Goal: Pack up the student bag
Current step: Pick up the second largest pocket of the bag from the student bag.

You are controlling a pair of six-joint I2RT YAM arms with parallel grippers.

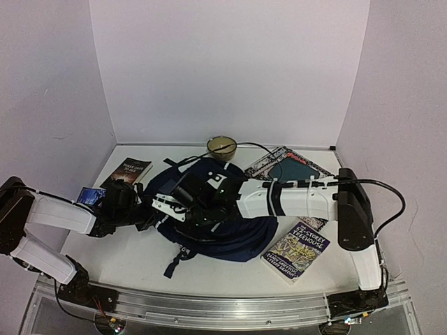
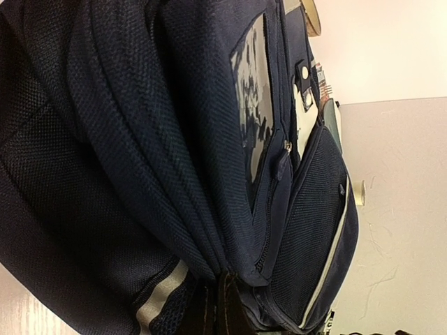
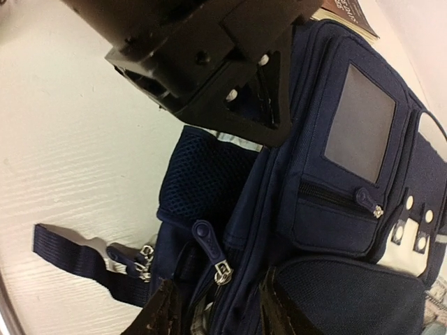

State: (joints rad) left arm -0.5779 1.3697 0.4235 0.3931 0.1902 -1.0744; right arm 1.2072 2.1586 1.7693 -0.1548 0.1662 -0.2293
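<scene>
White tabletop (image 1: 119, 255), student bag (image 1: 237, 234) lying mid-table between my 2 arms.
Left gripper (image 2: 222, 303) is pinched tight on the bag's edge; right gripper (image 3: 220, 310) has its fingers apart astride a zipper pull (image 3: 222, 272) (small target). If I close off-centre, it likely slips out.
</scene>
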